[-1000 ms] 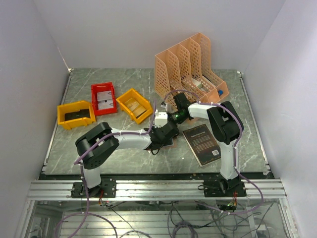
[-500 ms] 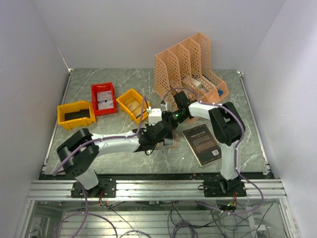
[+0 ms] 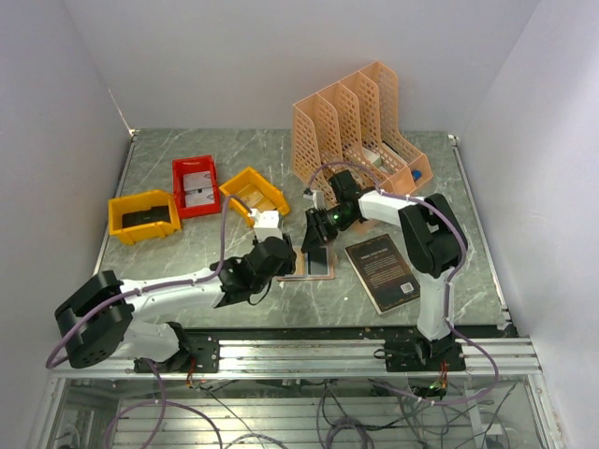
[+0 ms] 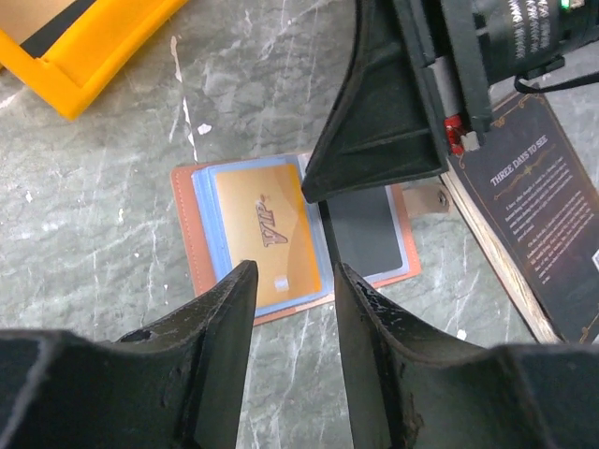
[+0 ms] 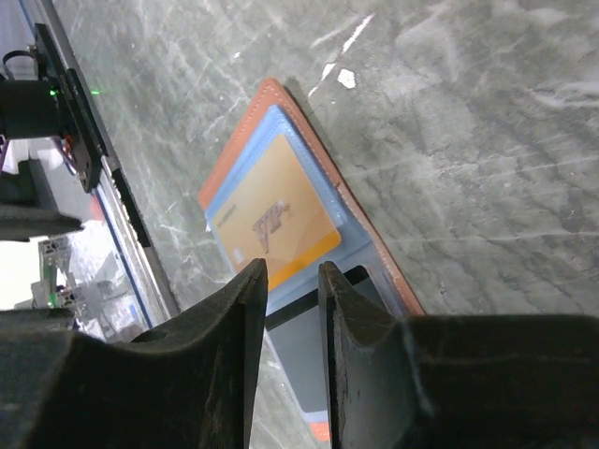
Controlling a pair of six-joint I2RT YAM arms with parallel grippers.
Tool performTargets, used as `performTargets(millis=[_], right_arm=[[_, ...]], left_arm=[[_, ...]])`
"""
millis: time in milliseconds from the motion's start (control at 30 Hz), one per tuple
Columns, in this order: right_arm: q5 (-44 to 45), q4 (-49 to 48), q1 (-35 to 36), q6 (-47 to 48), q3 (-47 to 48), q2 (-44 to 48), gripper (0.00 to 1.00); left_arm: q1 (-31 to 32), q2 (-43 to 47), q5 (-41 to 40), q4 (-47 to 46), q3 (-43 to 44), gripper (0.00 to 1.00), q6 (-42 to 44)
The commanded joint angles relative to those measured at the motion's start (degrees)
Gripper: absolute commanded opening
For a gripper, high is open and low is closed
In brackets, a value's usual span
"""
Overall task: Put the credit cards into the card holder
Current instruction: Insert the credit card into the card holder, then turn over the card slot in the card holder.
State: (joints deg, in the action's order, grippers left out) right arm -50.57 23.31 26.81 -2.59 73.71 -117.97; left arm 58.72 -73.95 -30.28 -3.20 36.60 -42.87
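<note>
The card holder point(image 3: 323, 272) lies open and flat on the table, salmon outside point(image 4: 187, 238), pale blue inside. A tan credit card point(image 4: 267, 234) sits in its left pocket point(image 5: 271, 220). On the right half lies a dark grey card point(image 4: 367, 234), partly under my right gripper point(image 3: 316, 243). That gripper point(image 5: 290, 271) points down at the holder's fold, its jaws a narrow gap apart with nothing between them; the grey card point(image 5: 304, 365) lies flat below. My left gripper point(image 4: 295, 271) hovers just near and left of the holder, open and empty.
A black book point(image 3: 382, 271) lies right of the holder, its edge close by point(image 4: 543, 215). Behind stands a peach lattice file organizer point(image 3: 360, 122). Two yellow bins point(image 3: 255, 196) point(image 3: 142, 215) and a red bin point(image 3: 195, 185) sit at the back left.
My left arm has drawn back to the left and toward the near edge, away from the holder, and its jaws have opened. The right gripper has stayed over the holder.
</note>
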Motion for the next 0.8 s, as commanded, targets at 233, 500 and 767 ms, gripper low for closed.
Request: performTargets(millis=[233,500,767], right_arm=[[2.92,-4.81,1.12,9.31,-4.5,11.07,0.26],[13.0,-1.04,8.12,16.62,-2.45,9.76,0.06],[19.05,5.86,9.83,18.32,2.75,5.92,0.0]], left_arm=[[-13.87,10.79,23.33,-22.88,-14.72,0.62,-5.06],[-22.33,6.11,38.05,-29.19,-17.45,0.64,-7.94],[-23.46,0.84,39.02,-31.77,-18.38,0.69,-8.27]])
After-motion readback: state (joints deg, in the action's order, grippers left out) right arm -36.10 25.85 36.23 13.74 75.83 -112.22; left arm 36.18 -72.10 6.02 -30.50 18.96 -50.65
